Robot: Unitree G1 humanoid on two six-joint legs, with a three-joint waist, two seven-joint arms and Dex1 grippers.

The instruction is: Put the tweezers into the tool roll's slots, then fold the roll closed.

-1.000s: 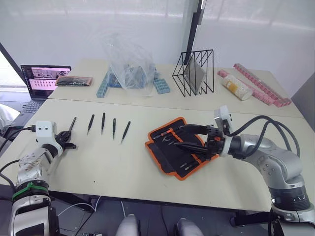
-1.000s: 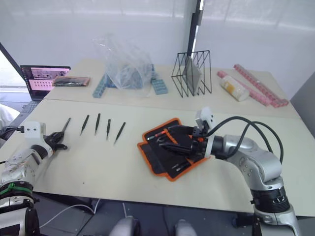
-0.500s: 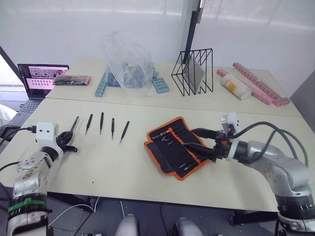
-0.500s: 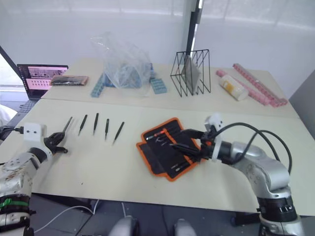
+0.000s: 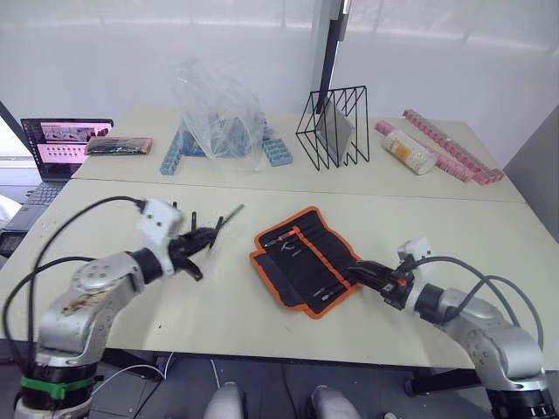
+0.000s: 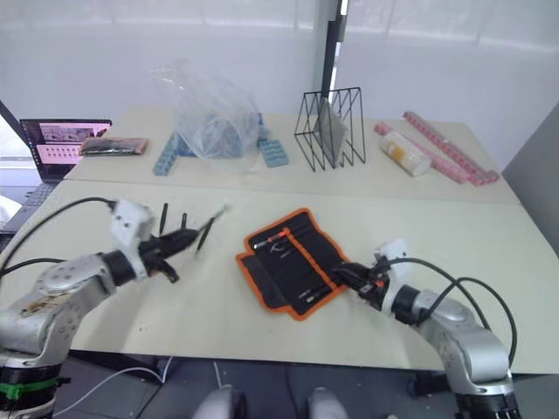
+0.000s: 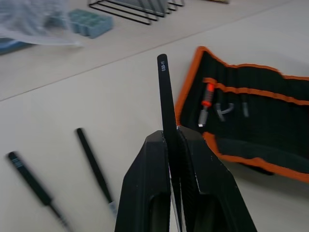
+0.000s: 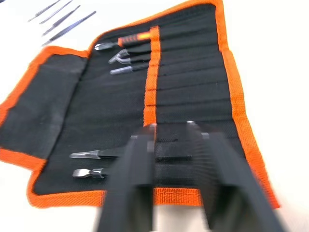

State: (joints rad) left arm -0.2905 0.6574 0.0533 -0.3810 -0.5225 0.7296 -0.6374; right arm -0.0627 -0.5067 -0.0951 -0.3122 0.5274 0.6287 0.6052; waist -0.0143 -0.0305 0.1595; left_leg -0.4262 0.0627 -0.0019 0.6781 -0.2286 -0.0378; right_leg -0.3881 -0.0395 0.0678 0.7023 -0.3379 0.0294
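Note:
The tool roll [image 5: 301, 257] lies open on the table, black with orange trim, and a few small tools sit in its slots [image 8: 183, 82]. My left gripper [image 7: 171, 135] is shut on one black tweezers [image 7: 164, 96], which points toward the roll from its left. Other tweezers [image 7: 94, 164] lie loose on the table by that gripper. My right gripper [image 5: 358, 272] hovers at the roll's near right edge. Its fingers [image 8: 140, 164] stand a little apart with nothing between them.
On the far table stand a crumpled clear plastic bag [image 5: 218, 105] over blue blocks [image 5: 278, 153], a black wire rack [image 5: 336, 127], pink strips [image 5: 450, 144] and a dark packet [image 5: 118, 144]. A laptop [image 5: 61, 140] sits at the far left.
My left arm has swung in from the table's left edge toward the roll, carrying the tweezers. My right gripper has drawn back to the roll's near right edge and its fingers have narrowed. The camera shifted.

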